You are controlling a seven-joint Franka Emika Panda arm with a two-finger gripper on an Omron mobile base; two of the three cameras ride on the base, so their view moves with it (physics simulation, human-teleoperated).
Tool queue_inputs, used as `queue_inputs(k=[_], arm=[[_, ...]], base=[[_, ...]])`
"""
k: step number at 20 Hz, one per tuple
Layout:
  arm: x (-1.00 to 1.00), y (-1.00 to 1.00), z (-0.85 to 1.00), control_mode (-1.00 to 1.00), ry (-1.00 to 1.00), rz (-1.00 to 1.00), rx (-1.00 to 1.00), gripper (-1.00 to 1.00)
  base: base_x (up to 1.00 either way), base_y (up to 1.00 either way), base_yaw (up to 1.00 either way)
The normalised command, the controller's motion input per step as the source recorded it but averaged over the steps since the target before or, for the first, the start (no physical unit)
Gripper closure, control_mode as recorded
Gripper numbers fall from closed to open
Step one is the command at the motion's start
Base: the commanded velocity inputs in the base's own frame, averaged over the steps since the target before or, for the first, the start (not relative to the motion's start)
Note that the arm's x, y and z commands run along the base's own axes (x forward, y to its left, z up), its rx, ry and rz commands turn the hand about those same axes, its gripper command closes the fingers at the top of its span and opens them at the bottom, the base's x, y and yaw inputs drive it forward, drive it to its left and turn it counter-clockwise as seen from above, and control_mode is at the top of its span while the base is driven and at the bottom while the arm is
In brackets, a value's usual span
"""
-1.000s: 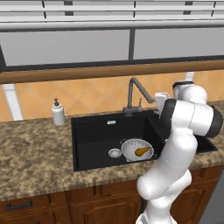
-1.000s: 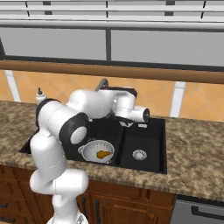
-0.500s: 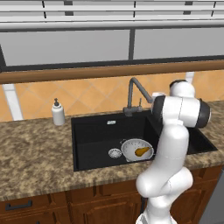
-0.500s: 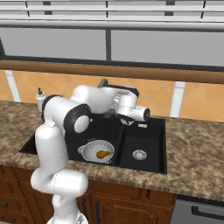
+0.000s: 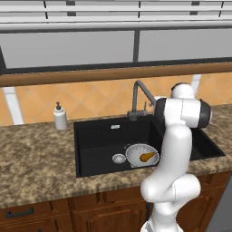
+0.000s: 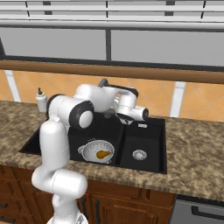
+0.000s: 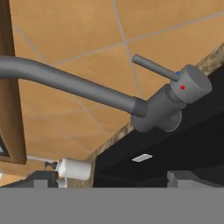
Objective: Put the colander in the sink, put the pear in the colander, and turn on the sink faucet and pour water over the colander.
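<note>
Two of the three steps look done: the small yellow-brown pear (image 5: 147,157) lies inside the light grey-white perforated round colander (image 5: 136,152), which sits in the matte black double-basin sink (image 5: 97,140), below and well apart from the gripper (image 6: 124,118). Its jaws stand wide open, holding nothing, close in front of the tall dark grey metal faucet (image 7: 162,109). Next, I judge, approach the small side lever (image 7: 153,66) squarely, push it with one fingertip rather than squeezing, then swing the spout over the colander.
</note>
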Motion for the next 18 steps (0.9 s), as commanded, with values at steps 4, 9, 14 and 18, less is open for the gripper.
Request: queue_inputs(k=[4,9,14,18], arm=[[0.32,0.01,-0.13,-1.0,0.0,0.0,0.0,-1.0],[0.29,0.0,-0.16,-1.0,0.0,0.0,0.0,-1.0],[0.28,0.0,-0.14,-1.0,0.0,0.0,0.0,-1.0],[0.25,0.0,-0.1,-1.0,0.0,0.0,0.0,-1.0]], base=[[0.0,0.0,0.0],[0.0,0.0,0.0],[0.0,0.0,0.0],[0.0,0.0,0.0]])
